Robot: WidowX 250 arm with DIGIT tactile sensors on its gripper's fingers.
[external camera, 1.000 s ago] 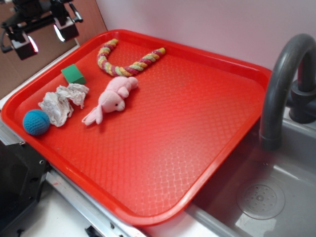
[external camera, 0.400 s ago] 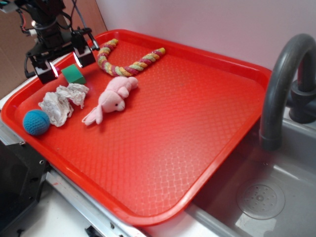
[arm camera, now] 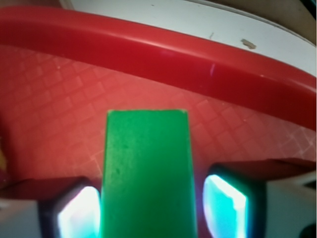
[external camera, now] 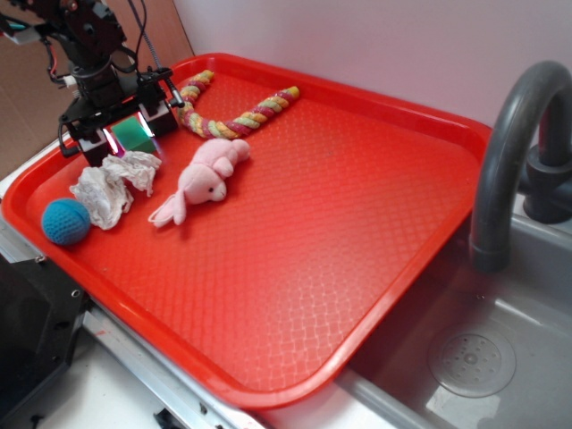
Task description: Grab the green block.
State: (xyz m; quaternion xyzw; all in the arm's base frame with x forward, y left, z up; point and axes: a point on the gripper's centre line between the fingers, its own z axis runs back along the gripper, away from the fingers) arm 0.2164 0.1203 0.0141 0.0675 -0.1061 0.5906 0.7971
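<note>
- Green block [external camera: 134, 134] sits on the red tray [external camera: 357, 223] near its far left corner, now bracketed by the gripper [external camera: 126, 136]; a second ago the gripper hung high above the tray edge, and it has since come down around the block.
- From the wrist view, the green block [arm camera: 147, 173] stands between the two fingers, with a thin gap visible on each side; the fingers are spread and not yet pressing on it.
- The finger pads [arm camera: 225, 206] glow pale cyan-white in the wrist view.
- The block is a plain, flat-faced cuboid with sharp edges and a matte surface.
- The tray is glossy plastic with a diamond-embossed floor and a smooth raised rim [arm camera: 163, 54].
- Nothing else on the tray has shifted: a crumpled white cloth [external camera: 112, 186] lies just beside the block, a blue crocheted ball [external camera: 65, 221] near the left rim, a pink plush rabbit [external camera: 204, 179] beside the cloth, and a twisted multicolour rope [external camera: 228, 114] curves along the far side.
- A grey curved faucet [external camera: 509, 152] rises over a grey sink [external camera: 474, 357] at the right.
- No readable writing or labels show anywhere.
</note>
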